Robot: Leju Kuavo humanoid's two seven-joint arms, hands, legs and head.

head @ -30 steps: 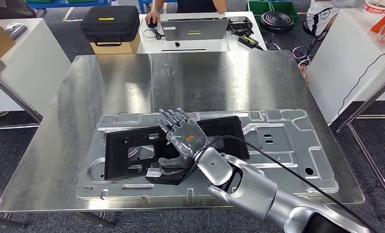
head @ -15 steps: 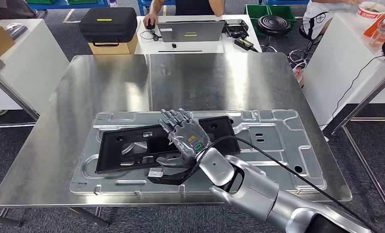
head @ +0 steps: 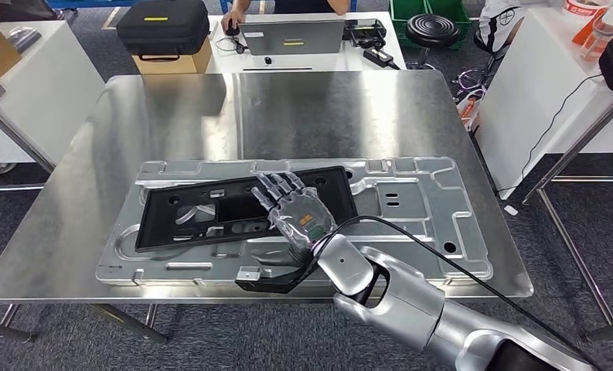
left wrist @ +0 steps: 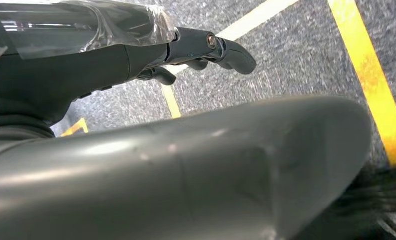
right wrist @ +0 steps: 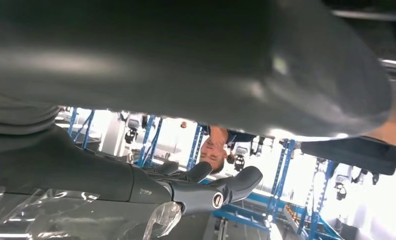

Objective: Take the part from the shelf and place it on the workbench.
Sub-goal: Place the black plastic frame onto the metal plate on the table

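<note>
A: Where's the part?

B: Black part lies flat on the big stamped metal panel, which sits on the steel bench. So it's already down on the bench, via the panel.

A: Right hand?

B: Above the part's right half, back of hand up, fingers stretched fwd and a bit apart. Looks to be holding nothing. Can't tell if the palm touches the part; it's hidden underneath.

A: How would the part handle?

B: My guess: stiff moulded plastic, long, thin, w/ cut-outs, so fairly light but awkward. One-hand grip near an end would let the far end sag or swing. Best hold is a long edge near the middle, or a cut-out rim. Smooth surface, prob. a bit slippery on metal.

A: Wrist cams add anything?

B: Rt wrist view looks up past dark fingers at blue racking and a person behind; no part between the fingers, which backs "empty". Left wrist view has the left hand over grey floor w/ yellow lines, fingers loosely bent, nothing in it. Head view gives the layout: laptop and black case on the far desk.
</note>
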